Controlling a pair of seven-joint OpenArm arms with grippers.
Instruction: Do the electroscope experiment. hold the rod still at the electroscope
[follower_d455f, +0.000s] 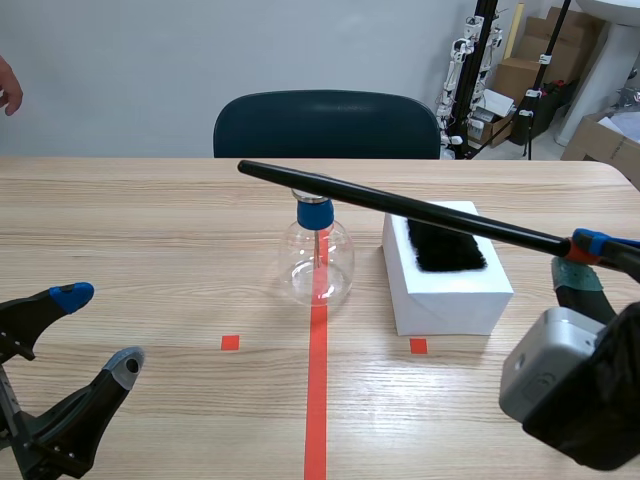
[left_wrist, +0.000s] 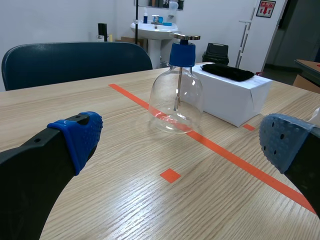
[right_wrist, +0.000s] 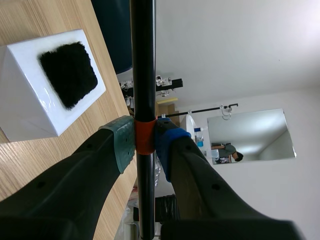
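The electroscope (follower_d455f: 317, 255) is a clear glass flask with a blue stopper and a metal cap, standing on the red centre line; the left wrist view shows the electroscope (left_wrist: 177, 90) ahead of the open fingers. A long black rod (follower_d455f: 400, 207) slants across the table, its far tip well above and left of the cap. My right gripper (follower_d455f: 585, 258) is shut on the rod's near end, where the rod (right_wrist: 144, 75) has an orange band. My left gripper (follower_d455f: 95, 328) stays open low at the near left, apart from the flask.
A white box (follower_d455f: 445, 285) with a black fur pad (follower_d455f: 445, 245) on top stands right of the flask. A dark chair (follower_d455f: 325, 125) is behind the table. A person's hand (follower_d455f: 8, 85) shows at the far left.
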